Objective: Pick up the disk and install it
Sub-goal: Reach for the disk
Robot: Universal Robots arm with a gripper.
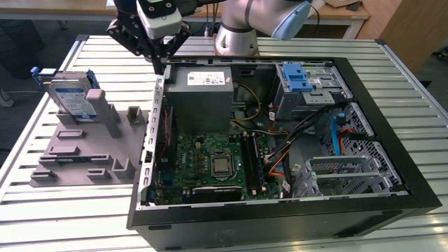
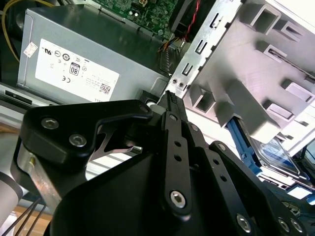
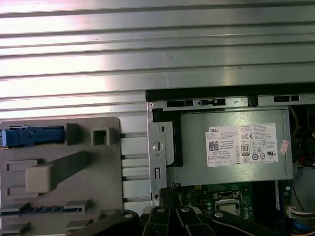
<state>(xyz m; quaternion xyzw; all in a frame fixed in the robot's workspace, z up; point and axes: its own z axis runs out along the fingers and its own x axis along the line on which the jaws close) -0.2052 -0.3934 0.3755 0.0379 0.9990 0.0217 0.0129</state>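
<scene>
Gripper (image 1: 158, 58), black, pinched closed and empty, at eleven o'clock corner of open black computer case (image 1: 245, 226).
Hangs well apart from silver blue-framed disk (image 1: 71, 100), upright in grey plastic fixture (image 1: 77, 152) at nine o'clock.

arm (image 1: 242, 23): silver-grey, light-blue caps (image 1: 290, 21) | claw (image 1: 155, 55): black, silver screws (image 2: 177, 197)

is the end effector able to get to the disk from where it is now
Probably yes: the disk stands upright in the grey fixture, open from above, and nothing lies between it and the end effector.
</scene>
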